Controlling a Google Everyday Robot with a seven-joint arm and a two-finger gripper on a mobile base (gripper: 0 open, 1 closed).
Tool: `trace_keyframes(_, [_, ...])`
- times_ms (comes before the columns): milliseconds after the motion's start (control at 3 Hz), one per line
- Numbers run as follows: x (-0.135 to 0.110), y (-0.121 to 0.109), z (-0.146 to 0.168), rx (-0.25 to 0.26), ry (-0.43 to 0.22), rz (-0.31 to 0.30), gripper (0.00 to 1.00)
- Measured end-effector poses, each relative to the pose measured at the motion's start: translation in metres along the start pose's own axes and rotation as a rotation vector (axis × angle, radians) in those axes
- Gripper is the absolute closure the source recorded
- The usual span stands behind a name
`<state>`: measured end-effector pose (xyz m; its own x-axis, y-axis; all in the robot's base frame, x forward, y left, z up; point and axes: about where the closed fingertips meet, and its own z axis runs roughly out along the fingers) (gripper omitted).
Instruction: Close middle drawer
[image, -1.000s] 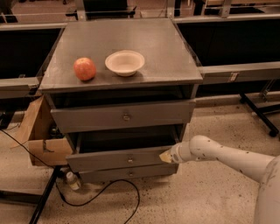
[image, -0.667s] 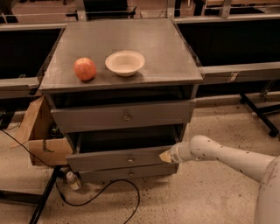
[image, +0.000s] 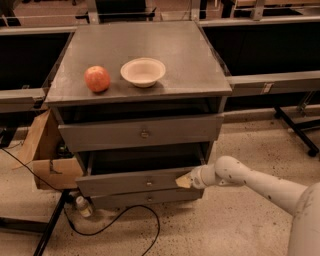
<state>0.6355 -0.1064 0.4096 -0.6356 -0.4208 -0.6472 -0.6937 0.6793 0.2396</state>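
Note:
The middle drawer (image: 135, 183) of the grey cabinet is pulled out, showing a dark opening above its low flat front with a small central knob (image: 148, 183). My gripper (image: 184, 181) is at the right end of that drawer front, its yellowish tip touching the front face. The white arm reaches in from the lower right. The top drawer (image: 140, 132) above it stands slightly out too, and the lowest drawer front (image: 145, 199) sits just beneath.
On the cabinet top (image: 195, 65) lie a red apple (image: 97, 78) and a white bowl (image: 143, 71). A cardboard box (image: 47, 157) stands left of the cabinet, with a small bottle (image: 83, 206) and a black cable (image: 115, 227) on the floor. Black benches flank both sides.

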Motion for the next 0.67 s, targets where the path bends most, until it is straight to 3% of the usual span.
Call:
trace_keyframes(333, [0.0013, 0.0051, 0.0098, -0.053, -0.018, 0.012, 1.0])
trace_keyframes(667, [-0.0007, 0.0037, 0.0089, -0.057, -0.024, 0.014, 1.0])
